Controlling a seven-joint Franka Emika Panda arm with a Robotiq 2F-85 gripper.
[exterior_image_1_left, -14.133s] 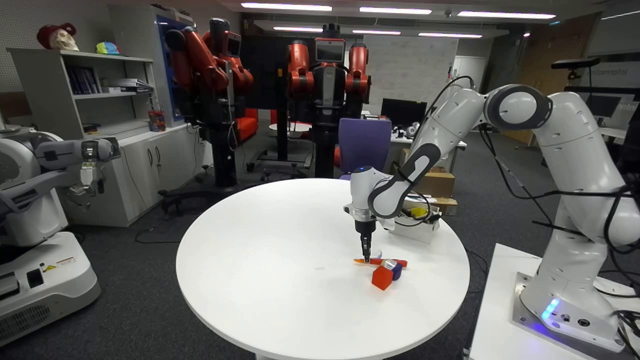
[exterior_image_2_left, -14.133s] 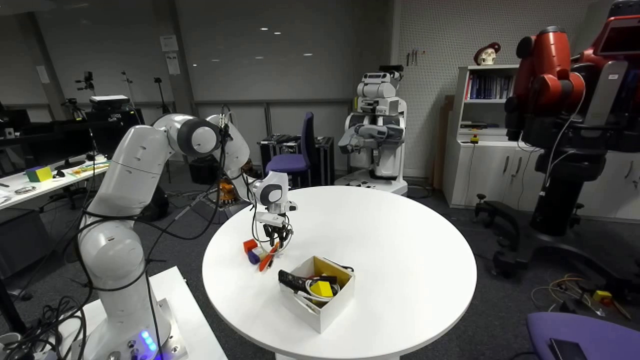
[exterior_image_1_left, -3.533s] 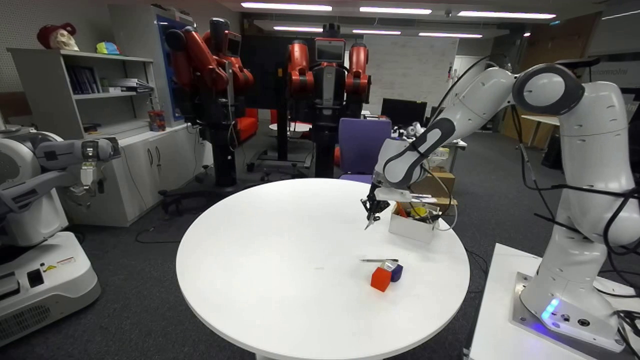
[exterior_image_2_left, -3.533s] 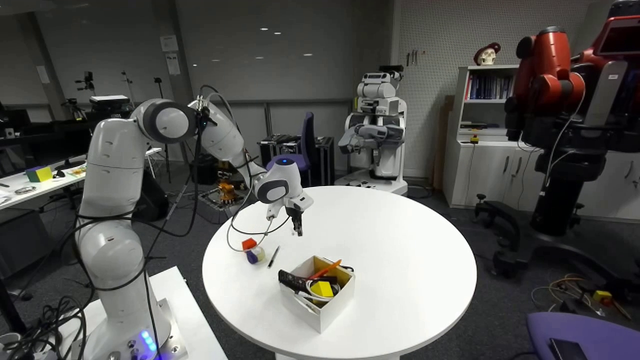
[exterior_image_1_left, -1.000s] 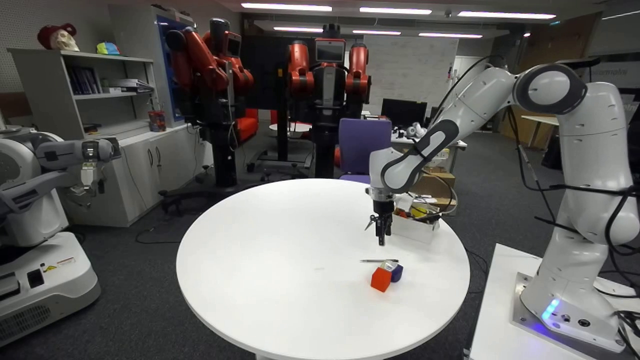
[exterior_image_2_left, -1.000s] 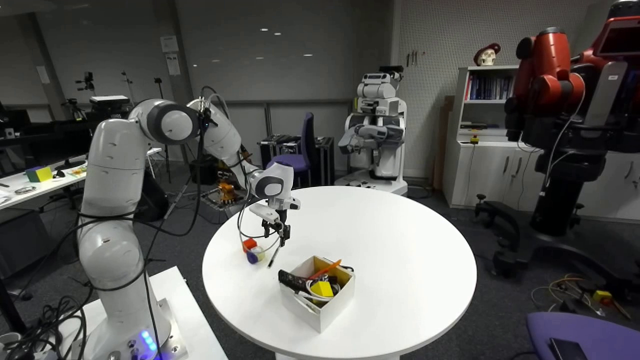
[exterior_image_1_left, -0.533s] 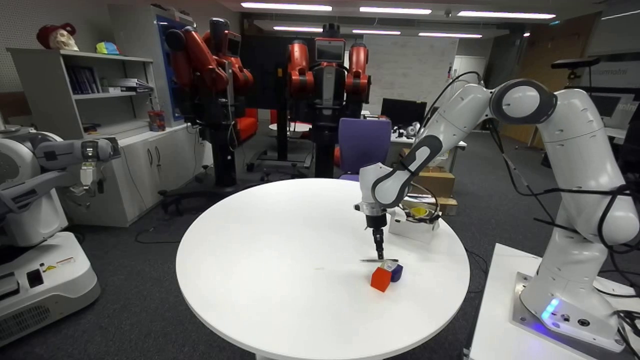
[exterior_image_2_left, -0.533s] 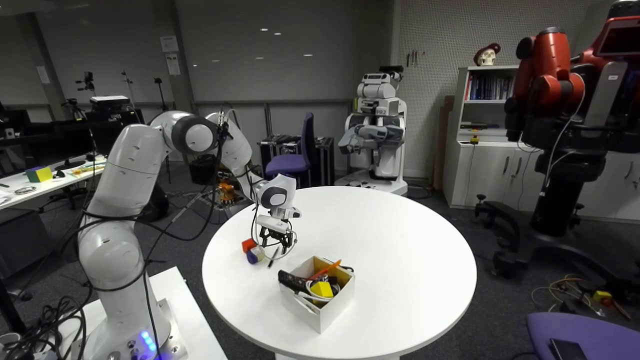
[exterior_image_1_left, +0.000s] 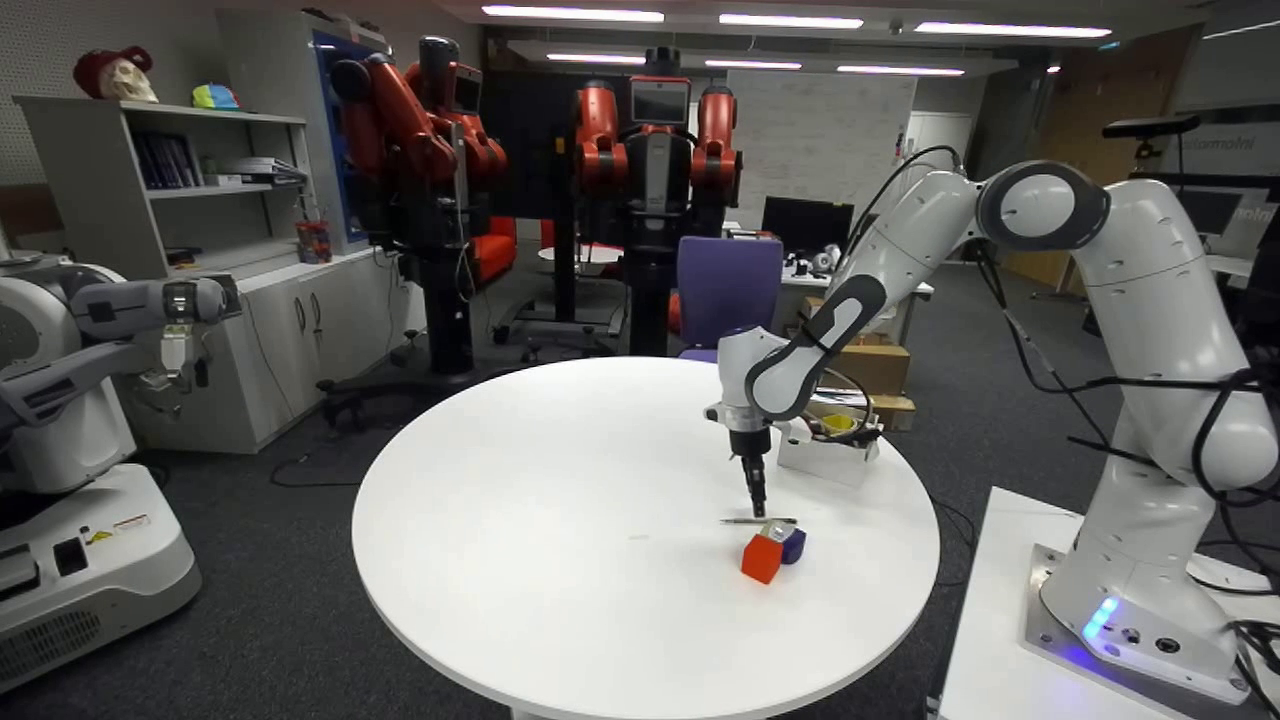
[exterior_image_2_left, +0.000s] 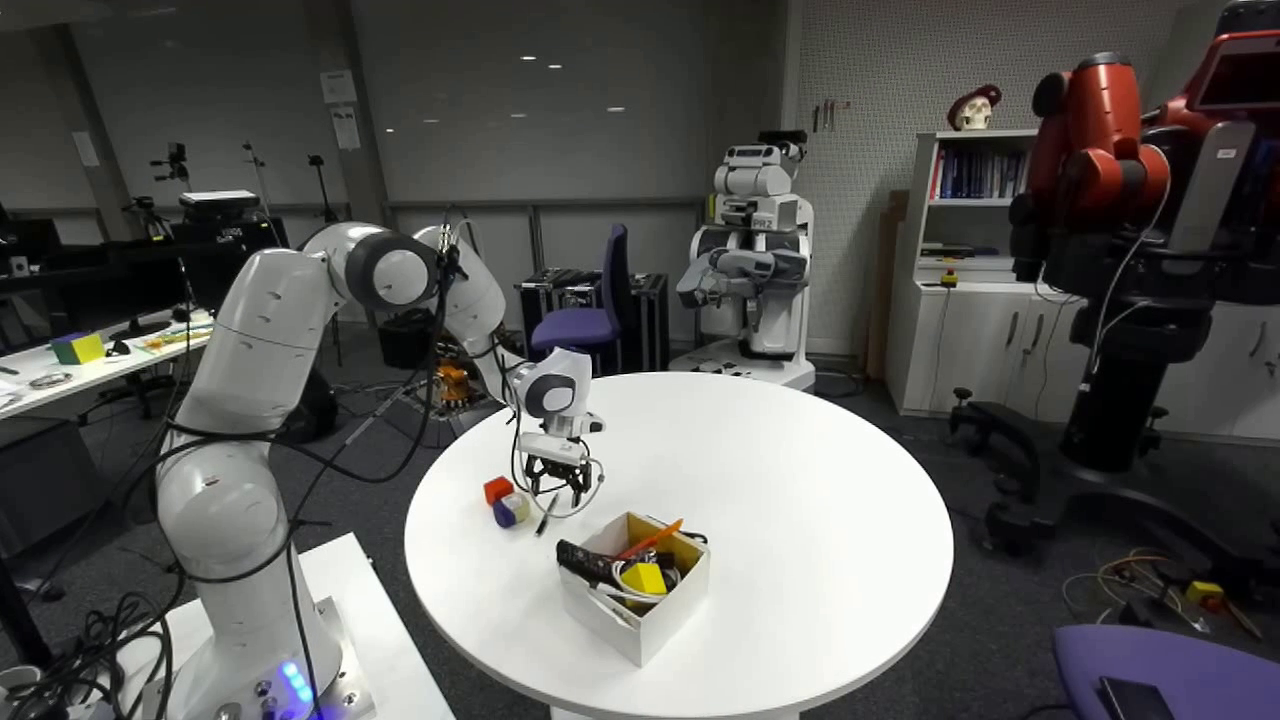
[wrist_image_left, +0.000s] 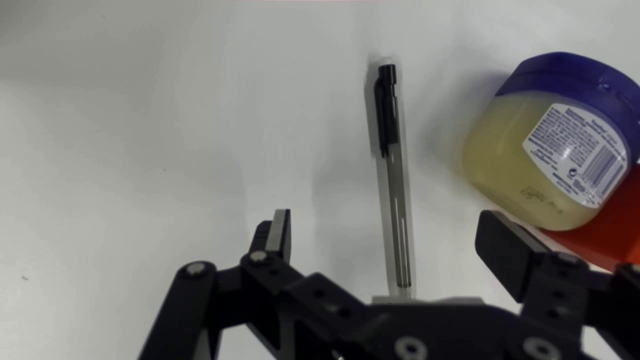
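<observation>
1. The pen (wrist_image_left: 395, 175) lies on the counter (wrist_image_left: 150, 225), just beside the jar (wrist_image_left: 550, 145).
2. The claw (wrist_image_left: 385, 232) hangs over the pen, spread wide, holding nothing.
3. Probably light, stiff, slick; the bare barrel (wrist_image_left: 399, 215) beyond the clip (wrist_image_left: 382, 122) looks the best hold.

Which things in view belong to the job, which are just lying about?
Job, my read:
pen, seen between the open fingers in the wrist view
jar and red block nearby, probably
box on the same table, possibly

Lying about:
skull
cartons
purple chairs
</observation>
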